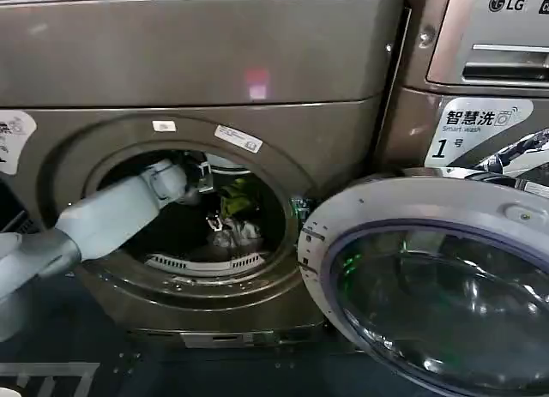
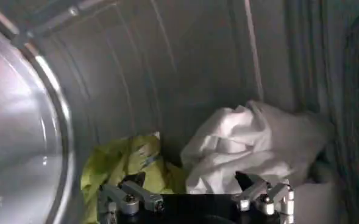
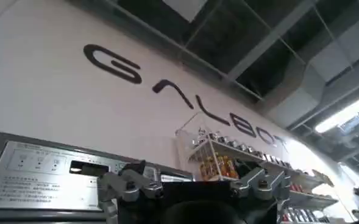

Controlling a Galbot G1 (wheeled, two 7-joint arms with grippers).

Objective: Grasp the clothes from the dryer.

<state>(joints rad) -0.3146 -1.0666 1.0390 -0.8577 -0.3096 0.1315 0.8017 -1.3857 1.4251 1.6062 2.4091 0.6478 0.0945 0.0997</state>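
Note:
The dryer is bronze-grey, and its round porthole stands open. My left arm reaches through the porthole, with the left gripper inside the drum. The clothes lie on the drum floor: a yellow-green piece and a white piece. In the left wrist view the left gripper is open. Just beyond its fingertips lie the white piece and the yellow-green piece, side by side and touching. Nothing is held. My right gripper is open and points up at a wall, away from the dryer.
The grey-rimmed glass door is swung wide open to the right of the porthole and sticks out toward me. An LG machine with a silver panel stands on the right. The ribbed drum wall closes around the left gripper.

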